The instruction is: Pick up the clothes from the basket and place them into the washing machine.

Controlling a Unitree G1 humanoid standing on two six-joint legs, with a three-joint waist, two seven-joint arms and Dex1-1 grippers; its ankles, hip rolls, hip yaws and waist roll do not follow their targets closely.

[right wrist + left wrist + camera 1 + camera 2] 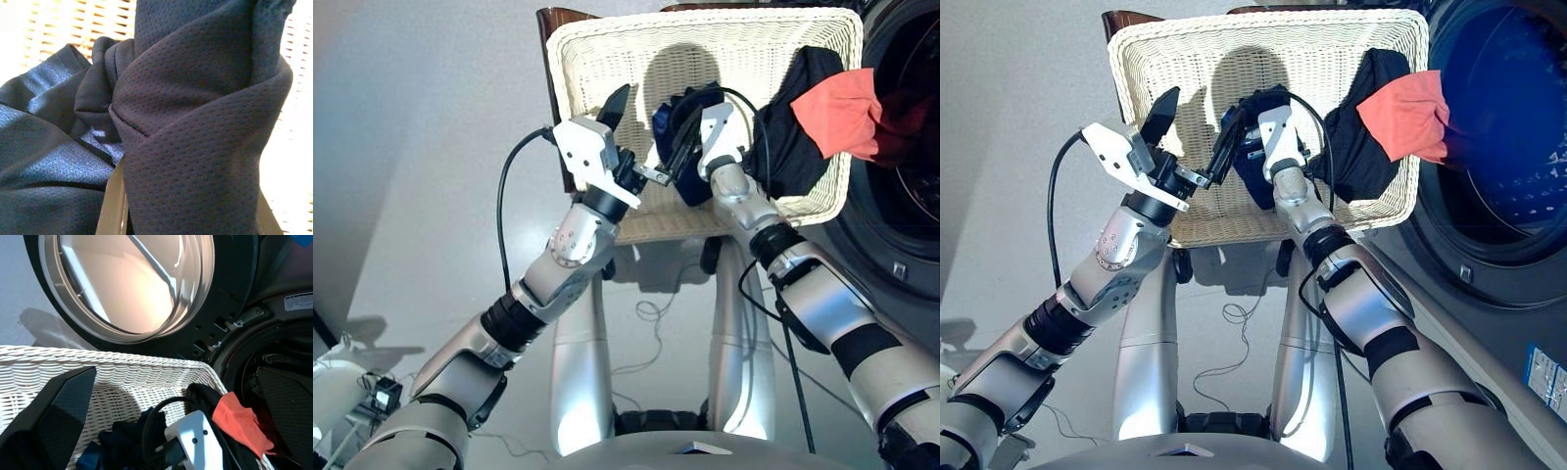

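The cream wicker basket (607,49) sits ahead of me, beside the washing machine (901,225) on the right. My right gripper (683,147) is down in the basket's middle, shut on the navy garment (691,191); in the right wrist view that navy cloth (195,122) wraps the fingers. A black garment (793,137) lies inside the basket along its right side. The coral-red garment (837,113) lies on top of it and hangs toward the drum opening (1508,117). My left gripper (626,132) hovers open over the basket's left half, holding nothing.
The round glass porthole door (132,279) stands swung open behind the basket. A dark brown support (553,20) shows under the basket's far left corner. Loose cables (651,313) lie on the grey floor, and some equipment (342,392) sits at lower left.
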